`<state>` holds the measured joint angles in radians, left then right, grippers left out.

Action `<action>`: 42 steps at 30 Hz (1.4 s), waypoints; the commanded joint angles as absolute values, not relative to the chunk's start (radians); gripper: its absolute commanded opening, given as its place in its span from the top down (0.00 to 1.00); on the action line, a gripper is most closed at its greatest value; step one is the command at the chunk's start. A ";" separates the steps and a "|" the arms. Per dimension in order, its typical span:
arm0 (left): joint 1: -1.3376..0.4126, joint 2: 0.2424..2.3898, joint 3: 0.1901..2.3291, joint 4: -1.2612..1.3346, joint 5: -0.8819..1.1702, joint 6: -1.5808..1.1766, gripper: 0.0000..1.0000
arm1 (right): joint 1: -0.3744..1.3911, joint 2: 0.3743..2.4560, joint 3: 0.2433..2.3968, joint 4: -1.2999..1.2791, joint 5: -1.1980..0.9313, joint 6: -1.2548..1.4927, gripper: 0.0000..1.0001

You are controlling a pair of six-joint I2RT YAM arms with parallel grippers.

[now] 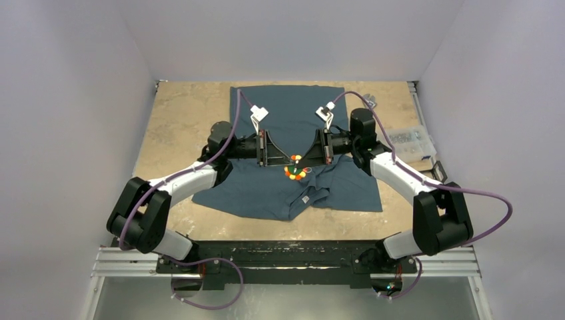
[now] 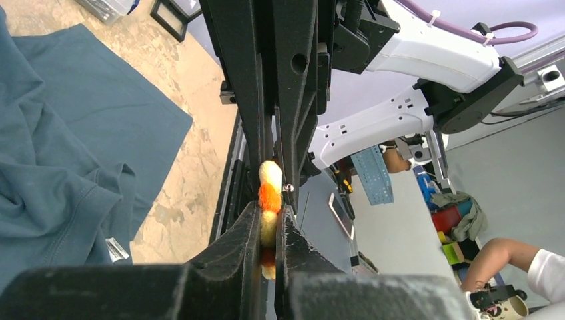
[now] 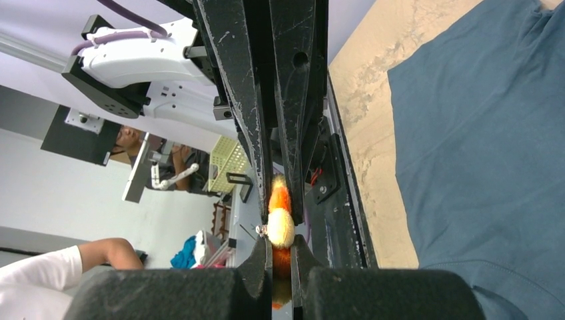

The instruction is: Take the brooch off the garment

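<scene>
The brooch (image 1: 294,173), a fuzzy yellow-orange flower badge, sits between both grippers over the dark slate-blue garment (image 1: 293,113) near its collar. My left gripper (image 1: 286,162) and right gripper (image 1: 303,160) meet tip to tip on it. In the left wrist view my left gripper (image 2: 272,230) is shut on the brooch (image 2: 270,193), with the right fingers closed on its far side. In the right wrist view my right gripper (image 3: 281,257) is shut on the brooch (image 3: 280,223). A small metal pin (image 2: 288,188) sticks out beside it. It no longer holds cloth.
The shirt (image 2: 60,133) lies rumpled around the collar, its white tag (image 1: 305,199) showing. A clear plastic box (image 1: 410,138) stands at the table's right edge. A small metal item (image 1: 370,100) lies at the back right. White walls close in three sides.
</scene>
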<state>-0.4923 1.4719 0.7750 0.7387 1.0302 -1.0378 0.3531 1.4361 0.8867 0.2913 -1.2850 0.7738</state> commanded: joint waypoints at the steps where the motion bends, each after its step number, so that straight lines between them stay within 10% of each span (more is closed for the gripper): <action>1: -0.495 1.477 0.794 0.743 1.037 -1.036 1.00 | 0.358 1.444 0.961 0.233 -1.305 0.699 0.95; 10: -0.421 1.490 0.765 0.803 0.970 -1.148 1.00 | 0.352 1.450 1.011 0.070 -1.251 0.584 0.56; 42: -0.404 1.509 0.749 0.901 0.912 -1.232 1.00 | 0.340 1.483 0.877 0.592 -1.166 1.066 0.64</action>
